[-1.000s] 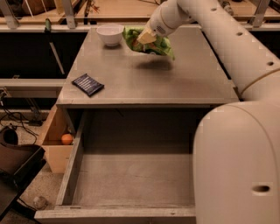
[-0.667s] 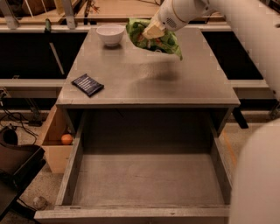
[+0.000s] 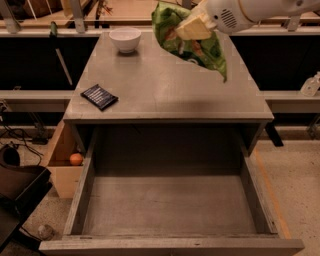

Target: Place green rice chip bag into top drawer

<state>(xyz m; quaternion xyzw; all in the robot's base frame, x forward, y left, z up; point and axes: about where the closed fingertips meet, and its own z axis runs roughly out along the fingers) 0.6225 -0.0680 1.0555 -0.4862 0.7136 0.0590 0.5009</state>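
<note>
The green rice chip bag (image 3: 200, 50) is held up in the air at the top of the frame, a little right of the middle. It is gripped by the gripper (image 3: 192, 29), whose pale yellow fingers are closed tight on the upper part of the bag. The white arm (image 3: 250, 10) is seen coming in from the upper right corner. The bag is hung tilted above the back part of the grey table (image 3: 165, 90), and its lower tip is pointed down and to the right. The top drawer (image 3: 170, 205) is shown wide open in the lower half of the frame, with its bare grey floor and sides in view. A white bowl (image 3: 125, 39) is set at the back of the table, left of the bag. A small dark-blue packet (image 3: 99, 96) is laid flat near the table's left edge. At the left of the frame, a light-wood box (image 3: 62, 150) with an orange ball (image 3: 76, 159) in it is seen beside the drawer.
</note>
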